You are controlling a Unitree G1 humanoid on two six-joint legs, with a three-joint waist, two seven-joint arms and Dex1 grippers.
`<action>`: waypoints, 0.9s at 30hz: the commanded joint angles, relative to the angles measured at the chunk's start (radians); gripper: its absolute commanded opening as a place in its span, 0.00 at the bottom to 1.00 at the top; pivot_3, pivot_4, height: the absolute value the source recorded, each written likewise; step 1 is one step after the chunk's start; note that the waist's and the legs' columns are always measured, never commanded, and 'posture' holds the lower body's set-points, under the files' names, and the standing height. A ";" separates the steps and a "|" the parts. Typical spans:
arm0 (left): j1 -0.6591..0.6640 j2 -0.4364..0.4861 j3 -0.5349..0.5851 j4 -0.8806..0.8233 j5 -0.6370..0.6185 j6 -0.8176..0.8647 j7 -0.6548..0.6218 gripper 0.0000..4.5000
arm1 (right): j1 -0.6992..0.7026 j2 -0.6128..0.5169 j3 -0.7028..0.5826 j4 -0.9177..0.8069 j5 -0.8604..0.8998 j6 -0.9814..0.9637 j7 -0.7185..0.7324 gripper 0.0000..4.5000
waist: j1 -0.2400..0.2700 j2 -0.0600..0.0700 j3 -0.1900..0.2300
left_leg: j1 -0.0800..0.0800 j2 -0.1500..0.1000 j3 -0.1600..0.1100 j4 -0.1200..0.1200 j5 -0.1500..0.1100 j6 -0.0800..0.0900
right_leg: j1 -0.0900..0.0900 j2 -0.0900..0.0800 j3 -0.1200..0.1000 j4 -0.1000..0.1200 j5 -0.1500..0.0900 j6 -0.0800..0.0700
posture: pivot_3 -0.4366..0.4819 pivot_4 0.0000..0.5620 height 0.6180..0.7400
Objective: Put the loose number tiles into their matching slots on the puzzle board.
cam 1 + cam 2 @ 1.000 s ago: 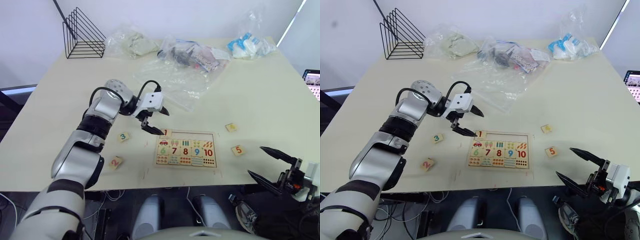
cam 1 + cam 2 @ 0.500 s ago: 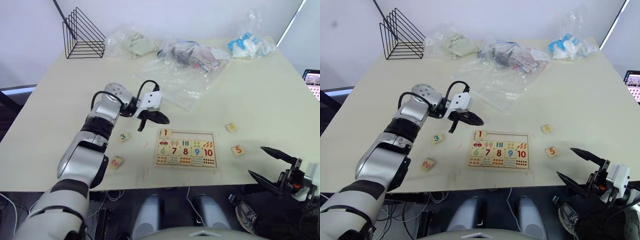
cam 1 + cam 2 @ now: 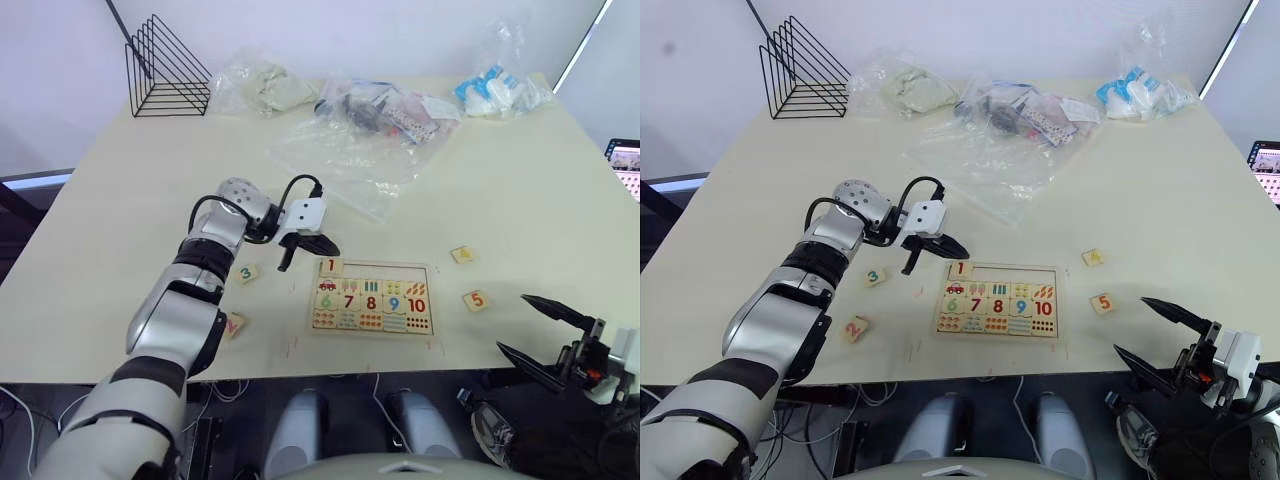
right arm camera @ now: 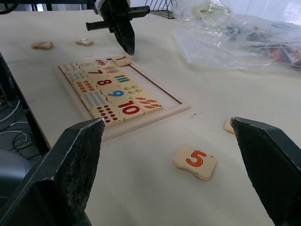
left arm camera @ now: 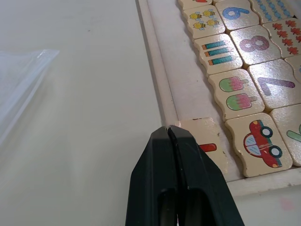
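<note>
The left hand (image 3: 305, 249) is pinched shut with nothing in it, hanging just beside the top left corner of the puzzle board (image 3: 372, 338). The right hand (image 3: 541, 334) is wide open, low by the near edge of the bench (image 3: 560, 190), well away from the board.

The board lies near the front of the bench. The 1 tile (image 3: 332, 266) sits in the first slot of the top row. The other slots (image 3: 385, 271) in that row are bare. The 3 tile (image 3: 246, 273) and 2 tile (image 3: 233, 324) lie to the board's left. The 5 tile (image 3: 476, 299) and another tile (image 3: 461, 254) lie to its right.

The 1 tile may not sit flat yet. A bump from the shut fingers could tip it out or slide the board.
</note>
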 commanded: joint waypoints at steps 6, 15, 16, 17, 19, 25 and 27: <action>-0.026 -0.013 0.019 0.029 0.015 -0.054 0.025 0.01 | 0.009 0.000 -0.019 -0.013 0.015 -0.020 0.003 1.00 | 0.000 0.000 0.000 | 0.000 0.000 0.000 0.000 0.000 0.000 | 0.000 0.000 0.000 0.000 0.000 0.000 | 0.48 0.27 1.00; -0.025 -0.020 0.019 0.058 0.031 -0.086 0.033 0.01 | 0.013 0.000 -0.021 -0.015 0.016 -0.022 0.003 1.00 | 0.000 0.000 0.000 | 0.000 0.000 0.000 0.000 0.000 0.000 | 0.000 0.000 0.000 0.000 0.000 0.000 | 0.48 0.27 1.00; -0.025 -0.020 0.018 0.062 0.032 -0.089 0.033 0.01 | 0.014 0.000 -0.021 -0.015 0.017 -0.022 0.003 1.00 | 0.000 0.000 0.000 | 0.000 0.000 0.000 0.000 0.000 0.000 | 0.000 0.000 0.000 0.000 0.000 0.000 | 0.48 0.27 1.00; -0.026 -0.021 0.018 0.065 0.033 -0.092 0.034 0.01 | 0.014 0.000 -0.021 -0.015 0.017 -0.022 0.002 1.00 | 0.000 0.000 0.000 | 0.000 0.000 0.000 0.000 0.000 0.000 | 0.000 0.000 0.000 0.000 0.000 0.000 | 0.48 0.27 1.00; -0.027 -0.021 0.016 0.071 0.036 -0.097 0.034 0.01 | 0.015 0.001 -0.021 -0.016 0.018 -0.022 0.002 1.00 | 0.000 0.000 0.000 | 0.000 0.000 0.000 0.000 0.000 0.000 | 0.000 0.000 0.000 0.000 0.000 0.000 | 0.48 0.27 1.00; -0.025 -0.021 0.014 0.079 0.043 -0.104 0.028 0.01 | 0.017 0.003 -0.021 -0.018 0.018 -0.021 0.000 1.00 | 0.000 0.000 0.000 | 0.000 0.000 0.000 0.000 0.000 0.000 | 0.000 0.000 0.000 0.000 0.000 0.000 | 0.48 0.27 1.00; -0.021 -0.021 0.016 0.076 0.042 -0.107 0.025 0.01 | 0.019 0.003 -0.022 -0.018 0.018 -0.022 0.000 1.00 | 0.000 0.000 0.000 | 0.000 0.000 0.000 0.000 0.000 0.000 | 0.000 0.000 0.000 0.000 0.000 0.000 | 0.48 0.27 1.00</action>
